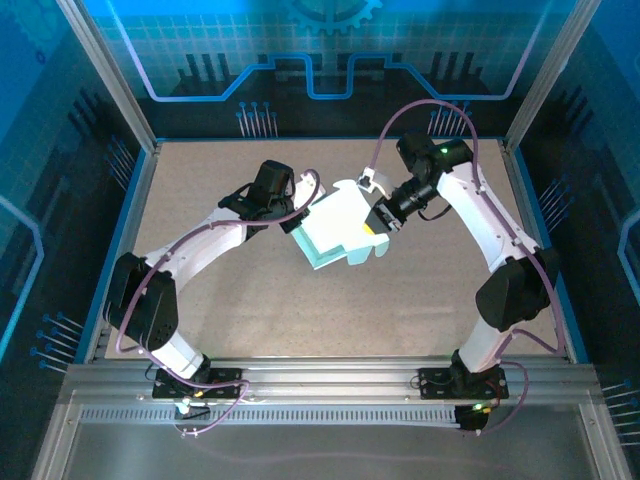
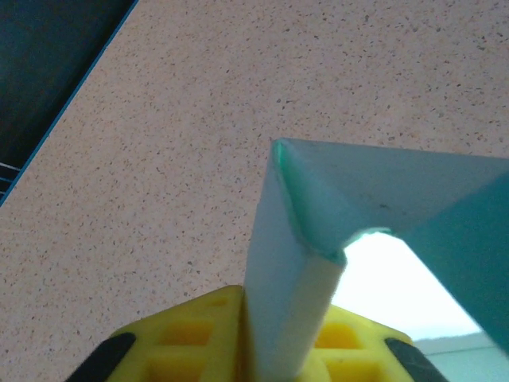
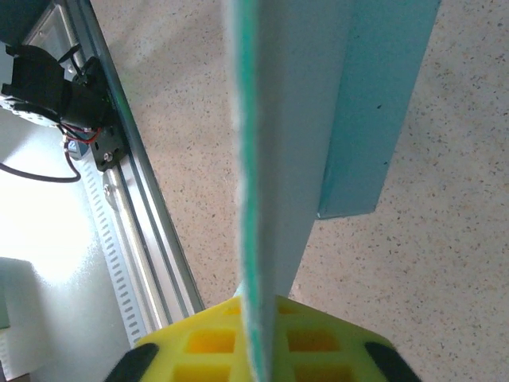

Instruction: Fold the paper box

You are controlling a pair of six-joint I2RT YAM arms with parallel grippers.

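the half-folded paper box (image 1: 335, 238) is held over the middle of the worktop (image 1: 250, 310), its left edge pinched in the left pincer (image 1: 298, 220) and its right edge nipped in the right pincer (image 1: 381, 222), so pulling apart or twisting could tear the thin card or slip it free.

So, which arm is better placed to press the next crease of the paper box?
Probably left. The left gripper pinches a folded corner of the paper box; the right gripper grips a flat panel edge and can steady it.
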